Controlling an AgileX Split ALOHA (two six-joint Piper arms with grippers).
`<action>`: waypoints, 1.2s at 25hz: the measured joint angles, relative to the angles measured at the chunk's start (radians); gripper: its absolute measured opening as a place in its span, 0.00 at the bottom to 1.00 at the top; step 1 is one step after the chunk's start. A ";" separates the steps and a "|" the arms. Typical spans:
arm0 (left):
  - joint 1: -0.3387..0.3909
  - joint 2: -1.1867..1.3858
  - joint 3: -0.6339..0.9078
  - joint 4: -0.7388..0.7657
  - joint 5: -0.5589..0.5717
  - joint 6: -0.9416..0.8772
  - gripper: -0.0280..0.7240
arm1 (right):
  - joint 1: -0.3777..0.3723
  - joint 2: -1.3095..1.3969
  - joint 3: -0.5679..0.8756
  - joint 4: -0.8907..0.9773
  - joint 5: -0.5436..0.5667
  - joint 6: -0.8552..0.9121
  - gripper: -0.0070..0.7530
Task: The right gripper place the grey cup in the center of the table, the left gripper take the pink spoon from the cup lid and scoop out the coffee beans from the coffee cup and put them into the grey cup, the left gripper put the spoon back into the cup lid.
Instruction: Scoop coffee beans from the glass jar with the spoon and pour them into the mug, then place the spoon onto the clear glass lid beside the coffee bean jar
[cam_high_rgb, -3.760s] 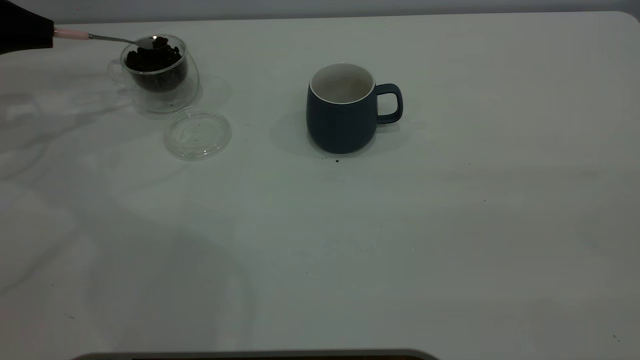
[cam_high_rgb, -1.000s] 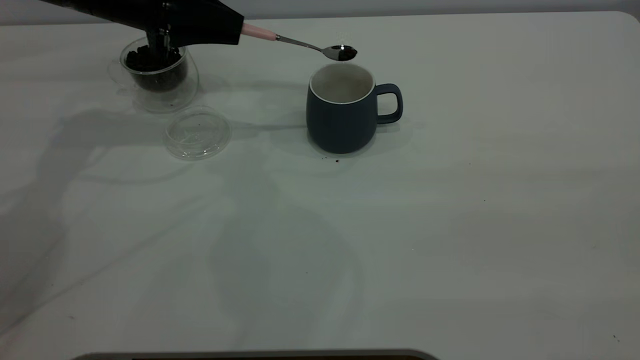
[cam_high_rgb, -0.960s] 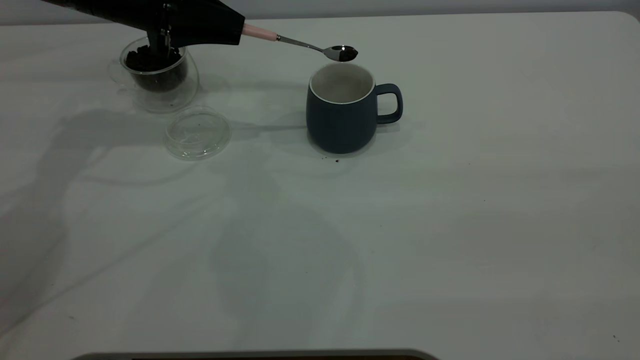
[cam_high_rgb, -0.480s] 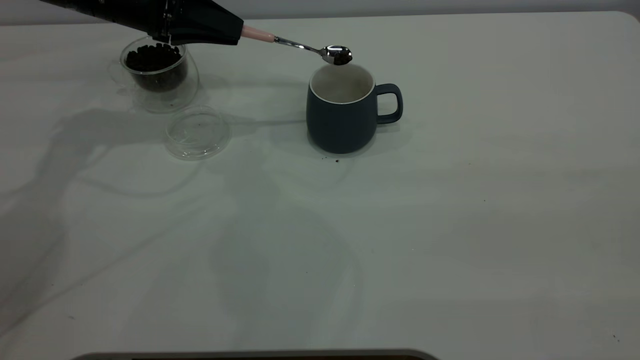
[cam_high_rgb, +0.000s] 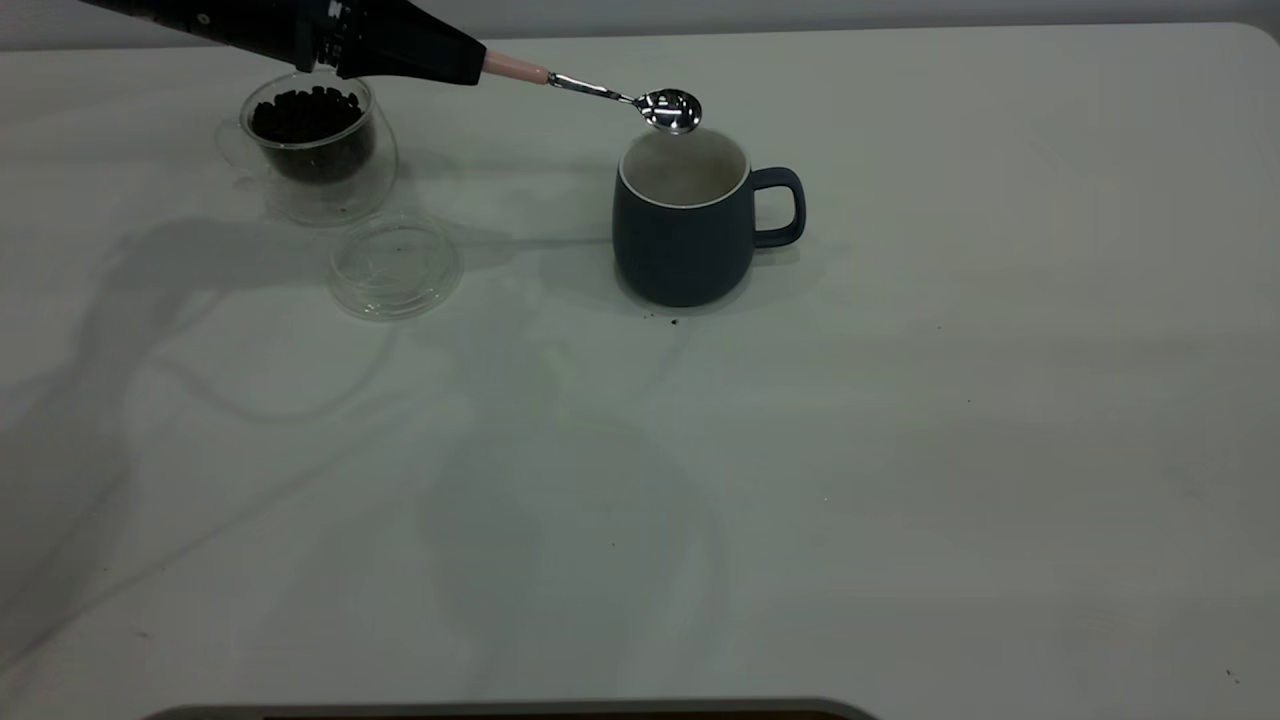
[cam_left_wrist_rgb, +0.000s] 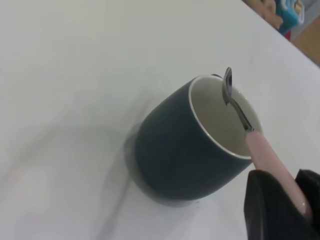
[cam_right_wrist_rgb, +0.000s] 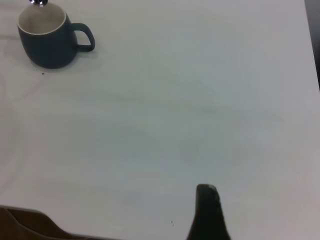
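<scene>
One pink spoon (cam_high_rgb: 600, 92) is pinched by its pink handle in the left end effector (cam_high_rgb: 470, 68), its metal bowl tipped on edge just above the far rim of the grey cup (cam_high_rgb: 686, 220), which stands on the white tabletop (cam_high_rgb: 900, 450) with its handle turned away from the other vessels. To the other side of the grey cup sits the glass coffee cup (cam_high_rgb: 315, 150) full of coffee beans (cam_high_rgb: 308, 112), beneath the left arm, with the clear cup lid (cam_high_rgb: 395, 266) lying flat nearer the grey cup and in front of the glass one. Well apart from the grey cup, only one dark fingertip of the right end effector (cam_right_wrist_rgb: 209, 212) shows over bare tabletop, and that end effector is spread nearly fully open.
</scene>
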 joint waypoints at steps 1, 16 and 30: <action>0.000 0.000 0.000 -0.004 0.000 -0.046 0.20 | 0.000 0.000 0.000 0.000 0.000 0.000 0.79; 0.090 -0.135 0.031 0.150 0.076 -0.390 0.20 | 0.000 0.000 0.000 0.000 0.000 0.000 0.79; 0.416 -0.236 0.303 0.177 0.075 -0.394 0.20 | 0.000 0.000 0.000 0.000 0.000 0.000 0.79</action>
